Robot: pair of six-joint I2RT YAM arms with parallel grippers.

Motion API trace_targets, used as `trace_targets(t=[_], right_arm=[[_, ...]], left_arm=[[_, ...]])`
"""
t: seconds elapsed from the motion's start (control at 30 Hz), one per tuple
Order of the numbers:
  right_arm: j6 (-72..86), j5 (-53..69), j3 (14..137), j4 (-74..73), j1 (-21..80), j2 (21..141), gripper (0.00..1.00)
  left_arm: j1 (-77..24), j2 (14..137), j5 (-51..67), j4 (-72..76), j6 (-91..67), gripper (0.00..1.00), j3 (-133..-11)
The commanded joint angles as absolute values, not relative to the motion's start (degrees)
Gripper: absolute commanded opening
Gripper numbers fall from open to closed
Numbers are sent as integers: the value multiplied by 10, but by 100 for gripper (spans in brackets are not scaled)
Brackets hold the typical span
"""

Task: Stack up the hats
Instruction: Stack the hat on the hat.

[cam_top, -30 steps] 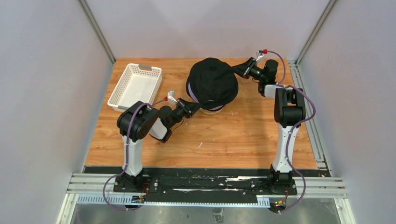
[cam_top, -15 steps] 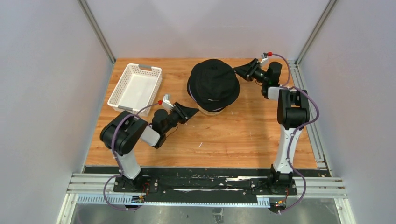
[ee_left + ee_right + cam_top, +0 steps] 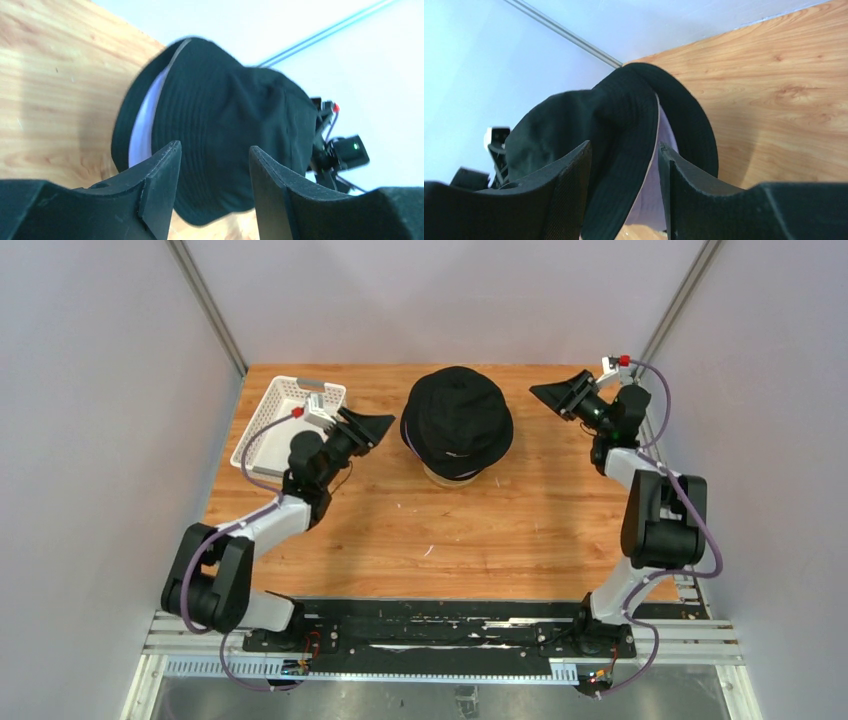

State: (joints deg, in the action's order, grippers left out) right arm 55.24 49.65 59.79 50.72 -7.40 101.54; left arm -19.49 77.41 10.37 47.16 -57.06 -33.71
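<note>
The stack of hats stood at the far middle of the wooden worktop, between the two tools and touching neither. On top sat the plain black hat, of soft woven fabric, with a round crown a little dented and a drooping brim with rows of stitching. Under its brim showed a thin, pale, smooth edge of the lavender hat. The left tool hung near the left side of the stack, its two flat black fingers wide apart and holding nothing. The right tool hung at the right side, also spread wide and empty. The white plastic basket, a lattice with small holes, stood at the far left.
</note>
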Motion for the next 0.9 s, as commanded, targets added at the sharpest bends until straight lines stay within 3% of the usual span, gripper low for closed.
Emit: trace_targets(t=[0.0, 0.3, 0.87], right_arm=[[521, 504, 542, 507, -71, 955, 51], [457, 498, 441, 411, -71, 809, 53], [453, 509, 375, 405, -64, 759, 53]], left_arm=[[-147, 841, 199, 460, -572, 57, -412], [-121, 1051, 333, 615, -646, 53, -550], [-112, 1116, 376, 590, -633, 53, -628]])
